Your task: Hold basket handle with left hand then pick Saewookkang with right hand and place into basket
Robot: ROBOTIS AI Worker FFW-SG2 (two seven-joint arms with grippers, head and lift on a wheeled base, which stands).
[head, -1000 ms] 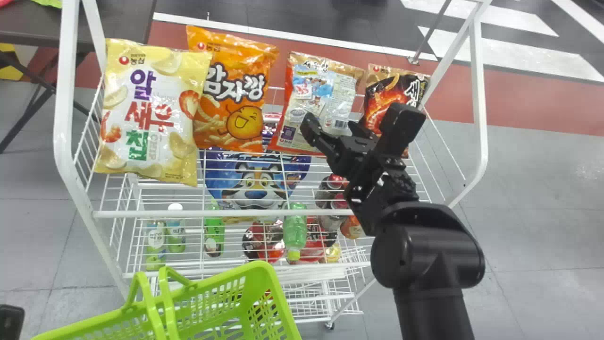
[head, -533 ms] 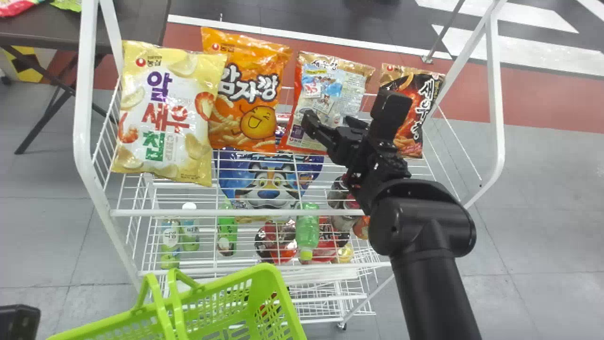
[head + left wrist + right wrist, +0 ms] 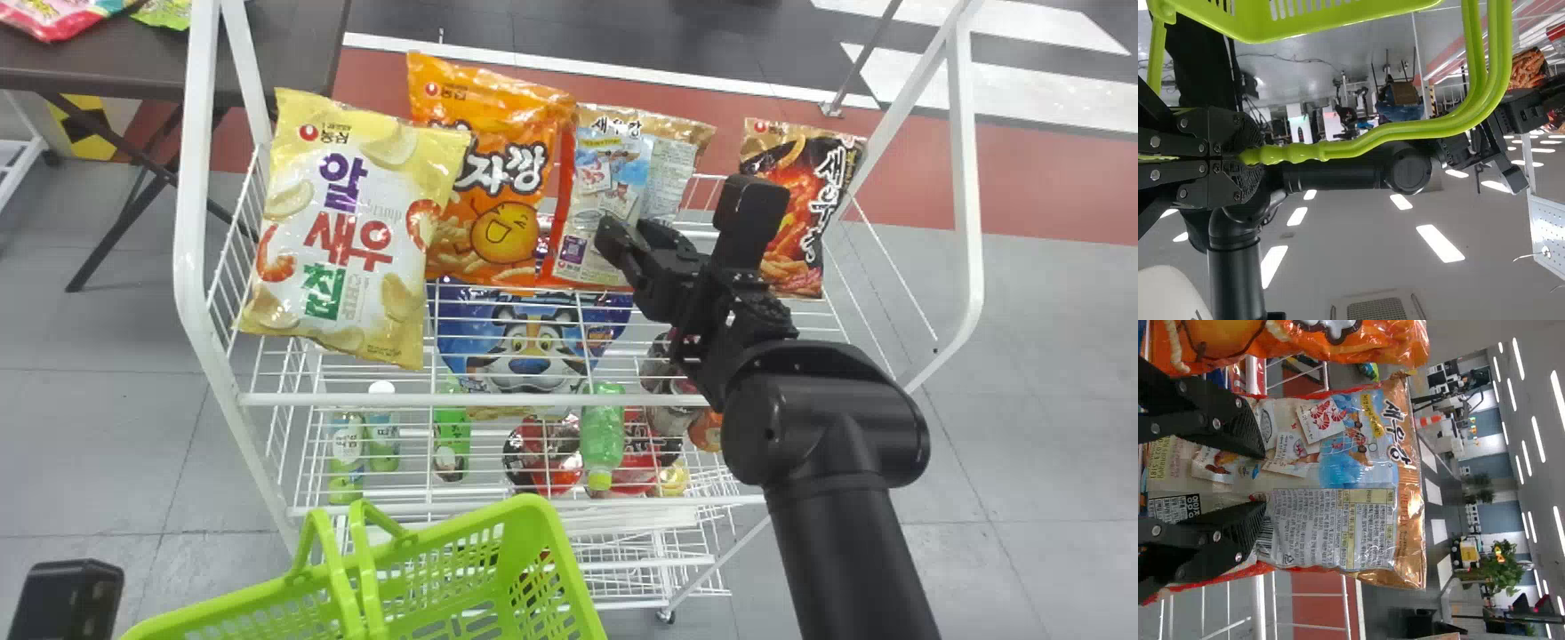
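Orange bag point(image 3: 498, 222) beside Saewookkang point(image 3: 605, 178) at rack's point(image 3: 356, 400) far edge, right claw point(image 3: 634, 233) closing, basket point(image 3: 539, 508) held by left claw point(image 3: 1257, 157)

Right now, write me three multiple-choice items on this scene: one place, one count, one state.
1. The bright orange snack bag stands:
A) inside the basket
B) below the bottles
C) between the yellow-and-cream bag and the tan-and-red bag

2. Snack bags standing along the top of the white wire rack:
A) four
B) two
C) six

3. The left gripper is:
A) open and empty
B) shut on the lime-green handle
C) holding a bottle

1 C: the head view shows a bag on either side.
2 A: those three plus the black-and-red bag.
3 B: its fingers meet around the handle.
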